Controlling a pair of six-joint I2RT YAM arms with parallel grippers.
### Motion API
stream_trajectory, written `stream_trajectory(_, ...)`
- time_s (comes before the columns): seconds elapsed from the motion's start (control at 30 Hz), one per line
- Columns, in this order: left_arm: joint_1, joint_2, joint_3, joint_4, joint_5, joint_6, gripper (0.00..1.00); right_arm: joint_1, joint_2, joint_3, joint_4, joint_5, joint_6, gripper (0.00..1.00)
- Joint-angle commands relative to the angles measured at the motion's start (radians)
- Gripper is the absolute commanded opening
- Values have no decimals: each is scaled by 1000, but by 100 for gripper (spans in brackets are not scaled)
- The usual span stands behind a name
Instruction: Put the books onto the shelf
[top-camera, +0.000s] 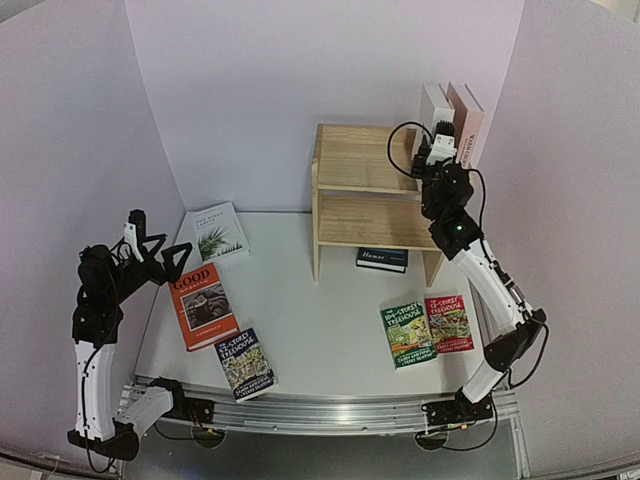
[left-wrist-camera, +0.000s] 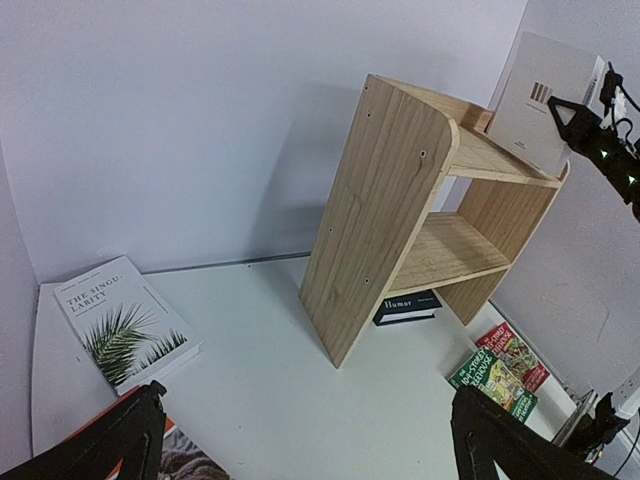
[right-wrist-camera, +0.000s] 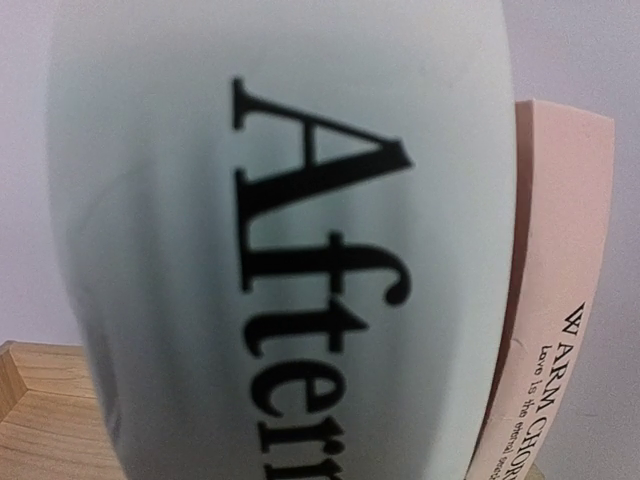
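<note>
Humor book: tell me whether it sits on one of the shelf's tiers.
No, the Humor book lies on the table, beneath the lower tier of the shelf.

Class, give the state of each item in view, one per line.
Shelf: upright, two books on top.
White book: upright on top tier, gripped.
Pink book: upright beside it.
Humor book: flat under shelf.
Palm-leaf book: lying flat.
GOOD book: lying flat.
Blue Treehouse book: lying flat.
Green Treehouse book: lying flat.
Red Treehouse book: lying flat.
Left end effector: open, empty.
Right end effector: shut on white book.
</note>
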Motion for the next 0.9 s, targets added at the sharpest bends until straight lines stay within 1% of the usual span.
stream_trajectory(0.0,-1,-5,-2,11,-9,11,100,-6,11,-4,65,-28,46,31)
stream_trajectory(0.07,-1,-3,-3,12,-8,10,100,-6,6,-14,63,-37,50,39)
stream_trajectory(0.23,-1,0,-5,14,-6,12,100,-8,-13,-48,61,-32,40,47)
stream_trajectory(0.33,-1,1,-6,14,-3,12,100,-8,-35,-69,61,-39,39,55)
stream_trajectory(0.5,-1,7,-9,9,-1,8,100,-8,-73,-105,57,-44,30,61)
stream_trajectory(0.73,-1,24,-8,18,14,-10,100,-5,-125,-134,14,-79,52,65)
stream_trajectory(0.8,-1,31,-6,21,23,-14,100,-4,-131,-136,-5,-91,60,70)
stream_trajectory(0.87,-1,35,-3,24,26,-18,100,-2,-141,-139,-23,-97,68,77)
